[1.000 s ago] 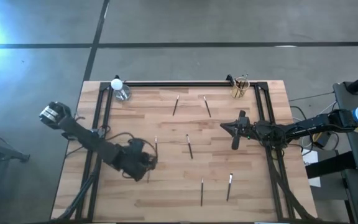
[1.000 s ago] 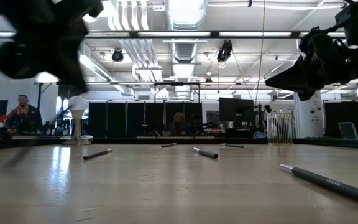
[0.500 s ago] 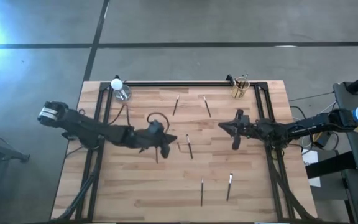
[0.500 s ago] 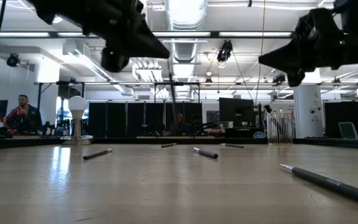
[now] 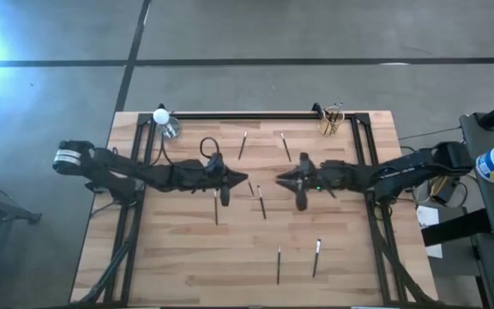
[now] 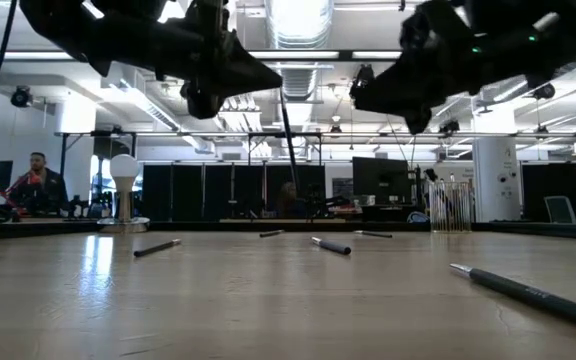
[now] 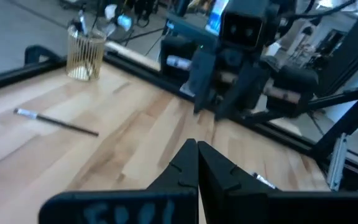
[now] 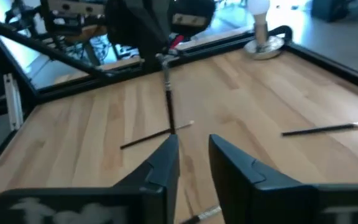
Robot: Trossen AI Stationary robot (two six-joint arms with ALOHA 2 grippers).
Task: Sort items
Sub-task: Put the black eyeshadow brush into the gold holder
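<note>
Nearest the tabletop's (image 5: 187,275) front edge two sticks (image 5: 279,264) lay flat, mid-tabletop the left gripper (image 5: 245,180) held jaws clamped on a dangling stick (image 8: 168,106), facing it the right gripper (image 5: 283,179) with jaws apart, beyond them the wire cup (image 5: 330,121) at the tabletop's far edge.

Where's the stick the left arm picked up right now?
The stick hangs upright from the left gripper, shut on its top end, above the table's middle. The right gripper faces it close by, jaws open.

Thin dark sticks (image 5: 262,202) scattered flat on table, one (image 8: 168,106) hanging upright
</note>
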